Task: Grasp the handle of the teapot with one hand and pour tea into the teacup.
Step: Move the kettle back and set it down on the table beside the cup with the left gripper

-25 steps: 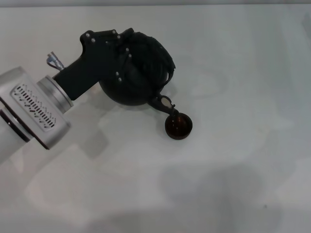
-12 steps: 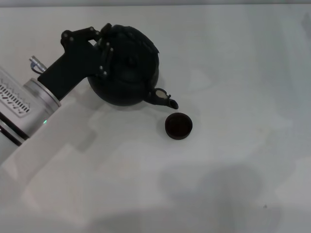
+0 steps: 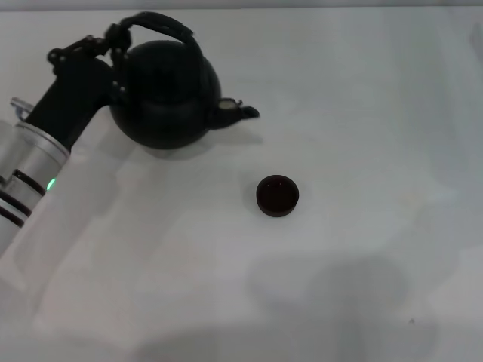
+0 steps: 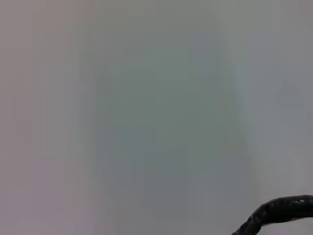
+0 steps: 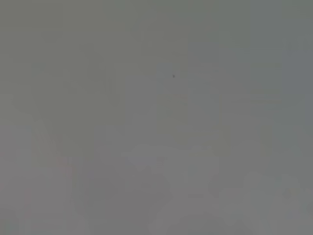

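So the left gripper is up around 10 o'clock on the table, clamped onto the near end of the handle, and the teapot hangs level from it with the spout aimed toward 3 o'clock. The teacup sits alone roughly at the centre, down at about 4 o'clock from the pot and well apart from it, so nothing is lined up for a pour right now. If it's meant to be set down, I'd say lower it straight and flat so the base lands all at once, and don't let go until the hoop goes slack; that pot looks heavy and hanging from one end of the hoop it could swing. The cup's inside looks dark and reddish, could be tea, but I honestly can't tell. The pot's lid hides whatever's in there. The left wrist view only catches a bit of the wrapped hoop, and the right arm isn't visible anywhere.
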Tool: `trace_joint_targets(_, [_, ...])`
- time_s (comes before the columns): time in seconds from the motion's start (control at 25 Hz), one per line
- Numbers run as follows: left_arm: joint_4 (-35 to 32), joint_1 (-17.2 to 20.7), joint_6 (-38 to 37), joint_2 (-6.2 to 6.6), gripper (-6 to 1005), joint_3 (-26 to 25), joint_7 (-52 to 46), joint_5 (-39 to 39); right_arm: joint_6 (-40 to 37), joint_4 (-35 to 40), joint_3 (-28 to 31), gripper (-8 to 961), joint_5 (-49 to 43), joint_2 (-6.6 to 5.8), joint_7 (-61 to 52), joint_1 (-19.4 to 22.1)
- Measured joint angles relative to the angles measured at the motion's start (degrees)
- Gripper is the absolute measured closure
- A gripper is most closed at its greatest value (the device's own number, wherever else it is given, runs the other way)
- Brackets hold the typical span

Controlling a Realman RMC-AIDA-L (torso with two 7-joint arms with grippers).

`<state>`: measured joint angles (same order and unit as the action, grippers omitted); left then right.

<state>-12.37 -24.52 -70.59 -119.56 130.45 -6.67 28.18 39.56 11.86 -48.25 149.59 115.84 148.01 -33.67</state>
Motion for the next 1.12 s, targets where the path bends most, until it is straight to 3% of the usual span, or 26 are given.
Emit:
trace_joint_targets(0.24, [-4.0, 3.0, 4.1, -0.16, 897, 0.4, -0.8, 7.8, 0.0, 0.0, 0.0, 90, 0.0, 0.0, 0.0, -0.1])
trace_joint_targets(1.12, [-4.0, 2.8, 8.0, -0.09, 887, 4.4, -1.3, 8.1, -0.3, 0.0, 0.0, 90, 0.0, 0.09, 0.0, -0.6])
